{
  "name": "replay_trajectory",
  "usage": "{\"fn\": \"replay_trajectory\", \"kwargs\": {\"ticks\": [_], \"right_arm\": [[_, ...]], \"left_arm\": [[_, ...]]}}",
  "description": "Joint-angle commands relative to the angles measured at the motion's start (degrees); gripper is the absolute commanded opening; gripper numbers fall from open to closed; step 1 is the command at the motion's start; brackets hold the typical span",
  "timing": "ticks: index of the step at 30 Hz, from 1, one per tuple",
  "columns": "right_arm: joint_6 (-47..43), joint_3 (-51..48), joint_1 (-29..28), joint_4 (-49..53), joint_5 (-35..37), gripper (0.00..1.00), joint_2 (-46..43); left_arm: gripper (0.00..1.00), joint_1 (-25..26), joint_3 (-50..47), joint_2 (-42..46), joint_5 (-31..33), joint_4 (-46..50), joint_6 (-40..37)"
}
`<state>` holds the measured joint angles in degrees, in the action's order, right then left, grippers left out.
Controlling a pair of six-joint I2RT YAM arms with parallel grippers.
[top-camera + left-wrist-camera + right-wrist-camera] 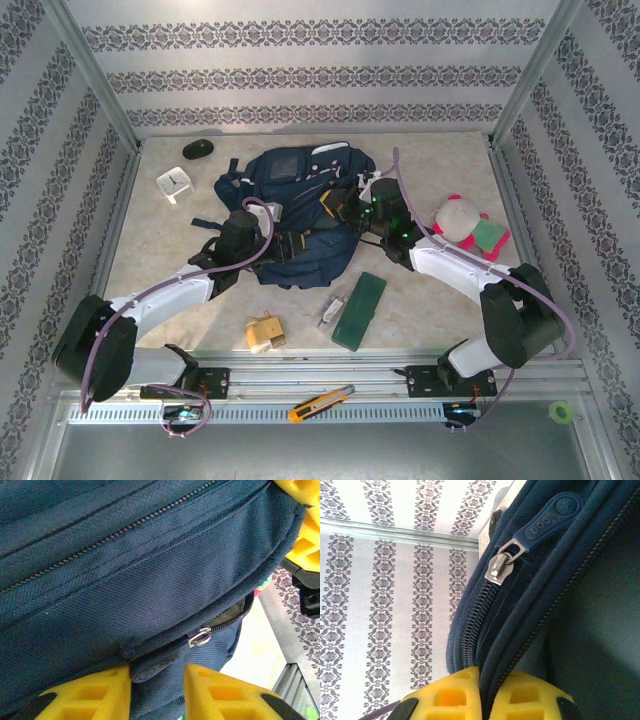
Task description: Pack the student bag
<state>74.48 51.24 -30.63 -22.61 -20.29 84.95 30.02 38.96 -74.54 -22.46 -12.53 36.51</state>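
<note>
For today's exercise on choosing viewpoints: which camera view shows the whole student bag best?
The top external view: the student bag shows in full outline, grey patch included. The left wrist view gives close-up navy fabric and a zip slider; the right wrist view, a rubber pull tab and zip teeth.

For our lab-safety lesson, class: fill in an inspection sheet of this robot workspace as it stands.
Surface: pale marbled table, no spills seen.
Job's things: navy bag lying mid-table, one zip partly open.
Clutter: green case, wooden blocks and plush toy beside the bag; yellow knife on the front rail.
Grippers: right gripper shut on the bag's edge; left gripper straddles a zip pull, grip unclear.
Cables: purple cables along both arms, looping over the bag.
Surroundings: patterned walls, metal frame.
</note>
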Motion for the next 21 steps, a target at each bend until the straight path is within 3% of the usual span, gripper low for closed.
{"fn": "replay_trajectory", "kwargs": {"ticks": [1, 14, 21], "right_arm": [[-1.16, 1.67, -1.09, -5.90, -0.65, 0.00, -0.57], [-0.98, -0.09, -0.04, -6.27, -0.44, 0.00, -0.84], [-1.29, -0.42, -0.04, -6.22, -0.58, 0.00, -1.14]], "left_arm": [[0.31, 0.66, 0.38, 1.74, -1.88, -8.95, 0.01], [0.37, 0.67, -2.85, 4.75, -4.71, -15.73, -0.26], [0.42, 0.68, -2.38, 4.00, -0.27, -6.93, -3.17]]}}
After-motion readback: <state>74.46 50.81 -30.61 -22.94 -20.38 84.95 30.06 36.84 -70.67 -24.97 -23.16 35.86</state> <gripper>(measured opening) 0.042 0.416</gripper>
